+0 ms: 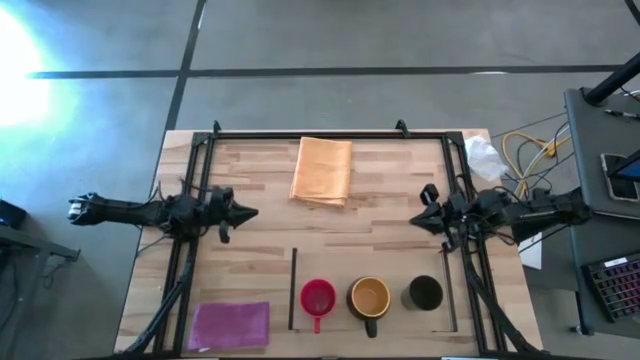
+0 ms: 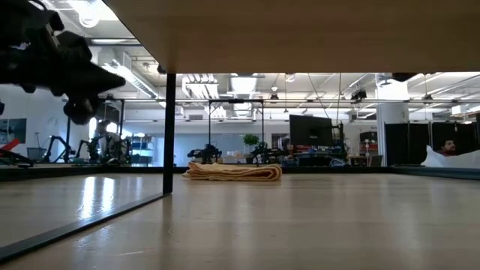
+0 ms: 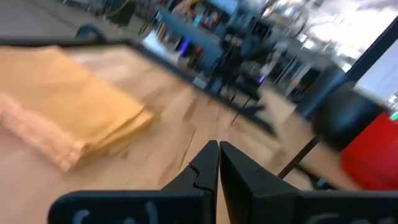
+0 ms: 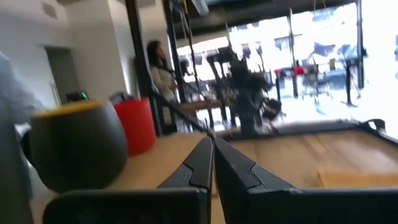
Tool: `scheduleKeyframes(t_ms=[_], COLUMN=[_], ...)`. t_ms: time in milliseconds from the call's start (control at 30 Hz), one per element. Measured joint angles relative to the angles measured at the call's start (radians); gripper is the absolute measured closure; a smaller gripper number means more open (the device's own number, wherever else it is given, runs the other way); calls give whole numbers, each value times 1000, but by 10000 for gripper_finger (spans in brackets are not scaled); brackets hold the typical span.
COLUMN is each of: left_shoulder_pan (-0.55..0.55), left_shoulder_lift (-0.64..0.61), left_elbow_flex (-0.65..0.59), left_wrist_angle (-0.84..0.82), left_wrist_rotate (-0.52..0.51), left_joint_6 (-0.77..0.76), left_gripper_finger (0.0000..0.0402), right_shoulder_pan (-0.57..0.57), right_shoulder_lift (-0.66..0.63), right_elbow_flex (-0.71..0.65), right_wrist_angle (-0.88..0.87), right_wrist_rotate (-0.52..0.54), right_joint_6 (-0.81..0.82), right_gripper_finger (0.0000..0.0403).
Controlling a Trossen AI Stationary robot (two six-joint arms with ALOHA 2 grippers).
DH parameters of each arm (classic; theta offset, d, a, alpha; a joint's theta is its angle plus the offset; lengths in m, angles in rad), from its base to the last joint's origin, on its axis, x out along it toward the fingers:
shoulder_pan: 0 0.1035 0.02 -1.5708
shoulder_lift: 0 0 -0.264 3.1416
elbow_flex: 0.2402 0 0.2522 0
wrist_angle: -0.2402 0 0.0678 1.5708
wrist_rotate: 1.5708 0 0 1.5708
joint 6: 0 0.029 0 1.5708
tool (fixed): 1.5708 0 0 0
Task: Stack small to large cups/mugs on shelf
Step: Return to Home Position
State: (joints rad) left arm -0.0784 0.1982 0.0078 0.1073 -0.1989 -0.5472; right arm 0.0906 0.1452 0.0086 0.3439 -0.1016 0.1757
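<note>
1. You see a pale-wood desk [image 1: 400, 210] from above, with a dark arm reaching in from each side.
2. The shelf [image 1: 340, 265] is a flat wooden area edged by thin dark strips, at the desk's near edge, right of centre.
3. A folded orange cloth [image 1: 322, 170] lies near the far edge, well apart from the shelf.
4. A magenta cloth [image 1: 230, 325] lies flat at the near left corner, just left of the shelf.
5. Your left gripper [image 1: 252, 212] hovers over the desk's left side and points toward the centre. Its fingers [image 3: 208, 163] are pressed together and hold nothing.
6. Your right gripper [image 1: 413, 222] hovers over the right side and points inward. Its fingers [image 4: 200, 163] are together and empty.
7. Three mugs stand upright in a row on the shelf, close together but not touching. The black mug [image 1: 425, 292] is on the right, the brown mug [image 1: 369, 297] with a yellow inside is in the middle, and the red mug [image 1: 318, 297] is on the left. Both grippers are well clear of them.
</note>
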Motion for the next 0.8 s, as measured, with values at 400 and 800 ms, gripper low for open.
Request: scheduleKeyframes(t_ms=[400,800], left_shoulder_pan=[0,0], left_shoulder_lift=[46,84], left_elbow_flex=[0,-1], left_wrist_angle=[-59,-59], left_wrist_rotate=[-71,-69], left_joint_6=[3,3], left_gripper_finger=[402,402], right_shoulder_pan=[-9,-10], right_shoulder_lift=[1,27], right_elbow_flex=[1,6], right_wrist_angle=[-286,-311], right_wrist_rotate=[176,234], right_joint_6=[-12,-12], right_gripper_finger=[394,394])
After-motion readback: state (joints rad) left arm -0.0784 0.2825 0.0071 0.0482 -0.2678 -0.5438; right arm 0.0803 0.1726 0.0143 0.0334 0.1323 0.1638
